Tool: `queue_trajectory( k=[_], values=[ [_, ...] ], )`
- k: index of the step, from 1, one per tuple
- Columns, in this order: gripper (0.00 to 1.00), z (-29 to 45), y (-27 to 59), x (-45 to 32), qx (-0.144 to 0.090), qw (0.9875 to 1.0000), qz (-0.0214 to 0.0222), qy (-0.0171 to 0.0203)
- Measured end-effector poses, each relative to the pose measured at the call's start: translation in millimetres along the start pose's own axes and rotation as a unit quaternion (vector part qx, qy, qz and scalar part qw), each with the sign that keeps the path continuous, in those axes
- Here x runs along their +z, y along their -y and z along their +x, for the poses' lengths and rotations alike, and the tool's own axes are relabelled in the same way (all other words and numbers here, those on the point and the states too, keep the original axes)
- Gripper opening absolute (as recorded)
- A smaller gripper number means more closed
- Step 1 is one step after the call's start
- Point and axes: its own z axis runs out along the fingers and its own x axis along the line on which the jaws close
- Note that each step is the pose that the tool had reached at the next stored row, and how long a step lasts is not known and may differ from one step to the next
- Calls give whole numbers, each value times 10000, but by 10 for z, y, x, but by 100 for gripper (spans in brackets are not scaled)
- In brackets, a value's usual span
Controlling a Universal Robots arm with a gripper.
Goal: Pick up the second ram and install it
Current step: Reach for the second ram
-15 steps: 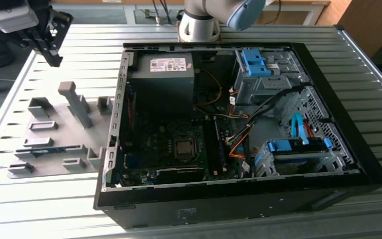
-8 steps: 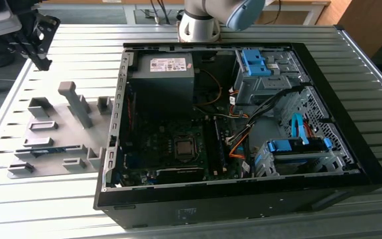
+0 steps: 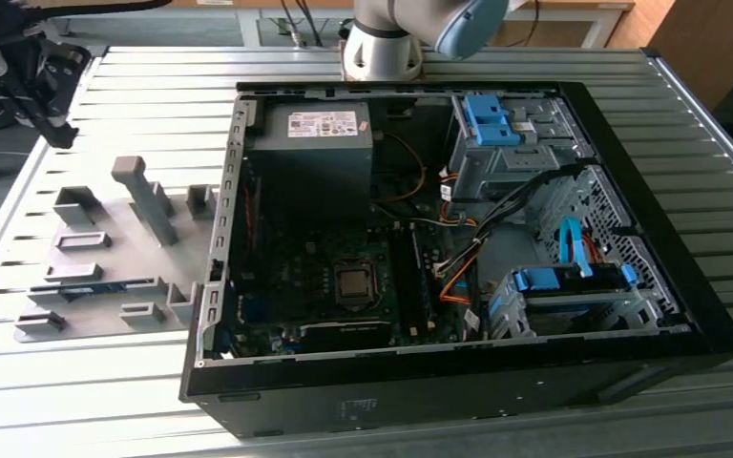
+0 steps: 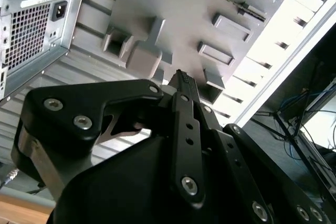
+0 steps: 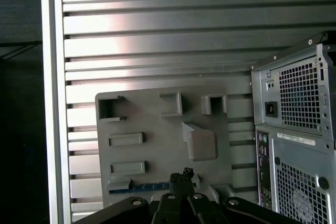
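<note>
Gripper (image 4: 180, 78) (image 5: 181, 174) closed tip to tip in both wrist views, nothing held between its fingers; it points toward the grey holder plate (image 5: 157, 129) and hangs clear of it; the second ram (image 3: 93, 285) (image 5: 140, 187) stands on edge in a slot of that plate, beside the open computer case (image 3: 469, 391) on the slatted metal table (image 3: 87, 401).
</note>
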Motion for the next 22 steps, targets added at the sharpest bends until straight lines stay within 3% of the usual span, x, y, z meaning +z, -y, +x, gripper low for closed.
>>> queue_trajectory(
  k=[7,12,17,20,22],
  values=[
    [10,71,153,12,-15,10000,1,-3],
    [10,93,209,66,-89,9999,2,-49],
    [10,168,289,79,-106,9999,1,-53],
    [10,189,368,81,-109,9999,2,-53],
    [10,193,377,80,-109,9999,1,-53]
  ],
)
